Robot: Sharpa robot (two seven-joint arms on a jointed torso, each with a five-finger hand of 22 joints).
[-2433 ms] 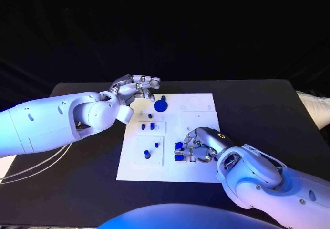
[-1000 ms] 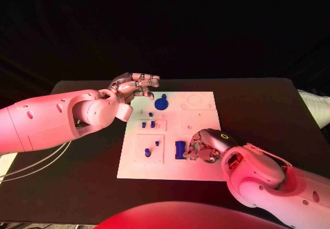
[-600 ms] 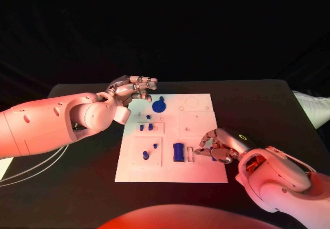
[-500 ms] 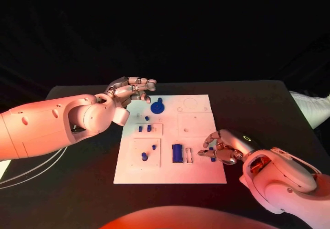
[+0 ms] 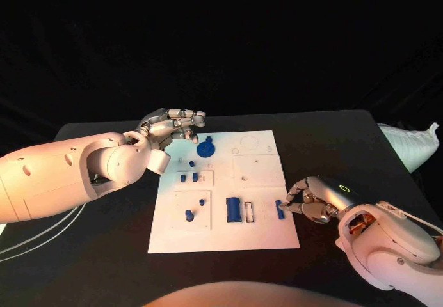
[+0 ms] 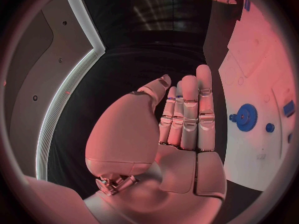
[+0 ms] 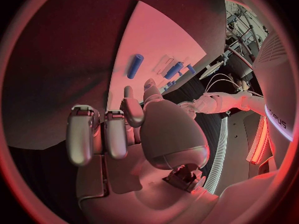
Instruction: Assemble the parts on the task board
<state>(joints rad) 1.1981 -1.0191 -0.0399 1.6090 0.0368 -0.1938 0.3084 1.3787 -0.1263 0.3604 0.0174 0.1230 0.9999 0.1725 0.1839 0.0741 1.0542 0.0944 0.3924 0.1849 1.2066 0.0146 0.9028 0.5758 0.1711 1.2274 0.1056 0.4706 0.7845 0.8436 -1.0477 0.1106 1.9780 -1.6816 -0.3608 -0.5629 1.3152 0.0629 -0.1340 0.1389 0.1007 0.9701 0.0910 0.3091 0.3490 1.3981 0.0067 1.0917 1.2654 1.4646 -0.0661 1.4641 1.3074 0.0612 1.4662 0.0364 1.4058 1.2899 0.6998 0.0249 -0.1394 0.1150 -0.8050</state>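
1. The right hand (image 5: pixel 319 199) curls its fingers (image 7: pixel 106 134) loosely inward with nothing between them. It sits at the right edge of the task board (image 5: pixel 258 236), beside a small blue peg (image 5: pixel 280 209) lying near that edge.
2. The left hand (image 5: pixel 173 123) holds its fingers (image 6: pixel 187 114) straight and pressed together, grasping nothing, above the table (image 5: pixel 351 141) just past the board's far left corner.
3. Near that hand, a blue gear (image 5: pixel 205 149) sits on the board's far left part.
4. A long blue block (image 5: pixel 233 209) lies in the board's near middle, left of a narrow slot (image 5: pixel 250 210).
5. Smaller blue parts (image 5: pixel 189 215) sit in the left panels.
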